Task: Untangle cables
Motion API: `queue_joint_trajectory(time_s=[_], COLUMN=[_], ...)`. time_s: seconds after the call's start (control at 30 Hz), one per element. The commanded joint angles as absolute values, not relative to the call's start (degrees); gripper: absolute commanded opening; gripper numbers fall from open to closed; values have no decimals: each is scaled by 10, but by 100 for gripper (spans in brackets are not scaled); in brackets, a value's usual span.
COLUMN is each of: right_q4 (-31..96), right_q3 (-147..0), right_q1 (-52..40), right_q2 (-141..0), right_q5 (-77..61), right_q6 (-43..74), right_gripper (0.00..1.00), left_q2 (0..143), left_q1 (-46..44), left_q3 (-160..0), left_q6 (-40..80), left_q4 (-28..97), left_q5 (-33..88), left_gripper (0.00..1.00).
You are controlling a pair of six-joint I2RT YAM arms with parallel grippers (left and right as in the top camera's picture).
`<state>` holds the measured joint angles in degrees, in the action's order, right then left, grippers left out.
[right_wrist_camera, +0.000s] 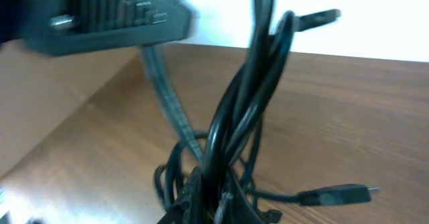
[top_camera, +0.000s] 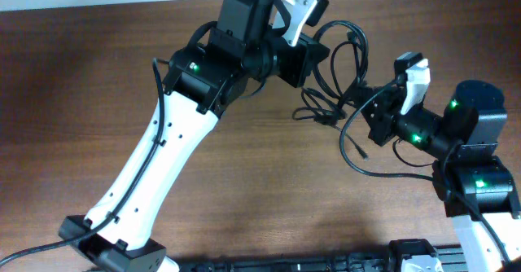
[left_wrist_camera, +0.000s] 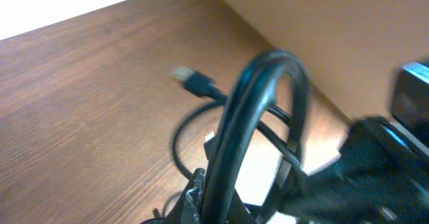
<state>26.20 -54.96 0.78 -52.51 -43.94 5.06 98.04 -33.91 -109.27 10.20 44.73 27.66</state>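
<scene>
Left gripper [top_camera: 313, 60] is clamped shut on the cables [top_camera: 340, 60] at the far middle of the table [top_camera: 81, 85], its arm reaching in from the near left corner. In its wrist view a thick black loop of cord rises from between the jaws at the bottom edge and bends over in an arch, blurred because it is so close. Beyond that loop a silver-tipped plug [left_wrist_camera: 186, 75] hangs above the wood, its cord curving back toward the grip.

Right gripper [top_camera: 374, 105] is closed too, pinching the same tangle from the right side. Its wrist view shows a bunch of strands standing up out of the jaws, twisted round each other. A top plug [right_wrist_camera: 320, 16] sticks out high on the right, and a low plug [right_wrist_camera: 335, 196] hangs in the air near the bottom right. How many separate cords make up the bunch I cannot tell.

From above, the tangle sits between the 2 grippers, just right of the left one and just left of the right one. Big loops stand out toward the far edge and a few small coils hang in the air below them. Nearer, 1 short plug end [top_camera: 359, 151] hangs over the table just left of the right arm.
</scene>
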Motion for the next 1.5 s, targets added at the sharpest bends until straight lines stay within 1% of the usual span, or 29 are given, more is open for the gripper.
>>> queue_joint_trajectory(time_s=[0.0,0.1,0.23,0.43,0.57,0.63,0.8,0.83,0.9,0.93,0.97,1.0,1.03,1.13,1.33,1.47], right_q4=[261,261,259,258,258,258,261,265,271,273,277,279,283,289,304,313], right_q3=[-555,-555,-555,-555,-555,-555,-555,-555,-555,-555,-555,-555,-555,-555,-554,-554], right_q1=[8,8,8,8,8,8,8,8,8,8,8,8,8,8,8,8], right_q2=[-521,-521,-521,-521,-521,-521,-521,-521,-521,-521,-521,-521,-521,-521,-521,-521], right_q5=[-554,-595,-650,-654,-663,-694,-665,-645,-585,-538,-499,-469,-450,-443,-443,-443], right_q6=[0,-18,-43,-43,-46,-74,-66,-65,-29,5,29,46,55,55,54,47], right_gripper=[4,4,4,4,4,4,4,4,4,7,15,25,38,62,67,69], left_q2=[975,975,975,975,975,975,975,975,975,975,975,975,975,975,975,975], left_q1=[-339,-339,-339,-339,-331,-315,-285,-283,-281,-281,-281,-281,-281,-281,-281,-281], left_q3=[-1096,-1096,-1096,-1096,-1096,-1096,-1096,-1096,-1096,-1096,-1096,-1096,-1096,-1096,-1096,-1096], left_q6=[154,173,173,173,173,173,173,173,165,154,137,122,107,64,59,59], left_q4=[441,441,440,440,440,442,460,462,468,470,470,470,470,470,464,436], left_q5=[189,135,121,121,69,46,37,39,50,61,80,101,124,177,190,268], left_gripper=[0,0,0,0,0,0,0,0,0,0,0,0,0,0,0,0])
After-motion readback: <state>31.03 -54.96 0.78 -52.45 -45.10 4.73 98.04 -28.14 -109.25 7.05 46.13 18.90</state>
